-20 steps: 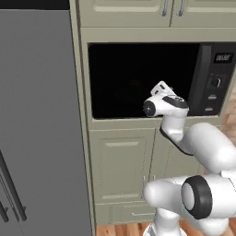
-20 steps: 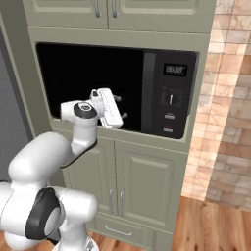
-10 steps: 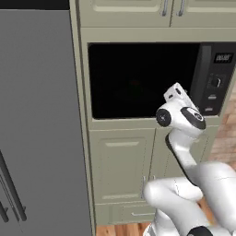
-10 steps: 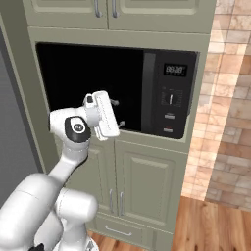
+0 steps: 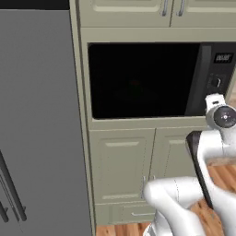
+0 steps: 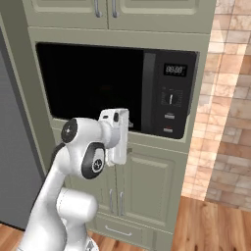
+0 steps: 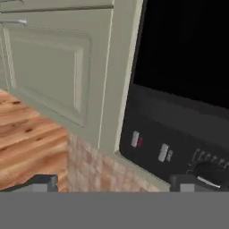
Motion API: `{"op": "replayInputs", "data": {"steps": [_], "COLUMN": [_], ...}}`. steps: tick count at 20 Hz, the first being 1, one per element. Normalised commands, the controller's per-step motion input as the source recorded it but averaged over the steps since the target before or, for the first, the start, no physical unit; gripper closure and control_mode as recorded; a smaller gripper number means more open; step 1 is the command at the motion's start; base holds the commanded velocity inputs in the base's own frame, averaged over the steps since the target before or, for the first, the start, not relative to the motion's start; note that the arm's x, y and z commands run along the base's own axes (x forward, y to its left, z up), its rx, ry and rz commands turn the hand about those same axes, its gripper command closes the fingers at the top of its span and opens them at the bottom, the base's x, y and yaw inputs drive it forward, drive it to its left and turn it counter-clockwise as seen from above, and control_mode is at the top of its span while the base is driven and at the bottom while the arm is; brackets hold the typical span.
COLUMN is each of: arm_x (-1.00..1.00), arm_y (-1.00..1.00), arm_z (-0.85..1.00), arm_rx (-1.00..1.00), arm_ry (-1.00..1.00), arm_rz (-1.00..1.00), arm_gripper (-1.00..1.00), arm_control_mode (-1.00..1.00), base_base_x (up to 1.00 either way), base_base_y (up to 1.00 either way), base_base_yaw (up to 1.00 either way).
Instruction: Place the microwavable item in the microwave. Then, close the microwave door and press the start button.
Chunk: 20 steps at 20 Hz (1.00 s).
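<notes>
The microwave (image 6: 115,88) sits between upper cabinets (image 6: 115,10) at 12 o'clock and lower cabinets (image 6: 147,188) at 6, fridge (image 5: 37,120) at 9.

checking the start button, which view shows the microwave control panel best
The right base view: the whole control panel faces the camera, with display, dial and buttons visible. The left base view shows it at a slight angle at the frame's right, partly behind the arm. The hand view shows its lower buttons and dial close, rolled sideways.

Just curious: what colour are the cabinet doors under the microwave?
Pale sage green cabinet doors, clearest in the right base view.
</notes>
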Motion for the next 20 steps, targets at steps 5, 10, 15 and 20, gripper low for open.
{"op": "replayInputs", "data": {"steps": [5,10,15,20], "arm_x": [-0.25,0.17,0.50,0.66], "arm_y": [-0.98,-0.51,0.12,0.30], "arm_z": [-0.12,0.00,0.00,0.00], "arm_rx": [0.81,0.59,0.26,0.15], "arm_ry": [-0.23,-0.32,-0.20,-0.06], "arm_rz": [0.22,0.17,0.15,0.20], "arm_gripper": [-1.00,-1.00,-1.00,-1.00], "arm_control_mode": [-1.00,-1.00,-1.00,-1.00], "base_base_x": [0.00,0.00,0.00,0.00], "base_base_y": [0.00,0.00,0.00,0.00], "base_base_yaw": [0.00,0.00,0.00,0.00]}}
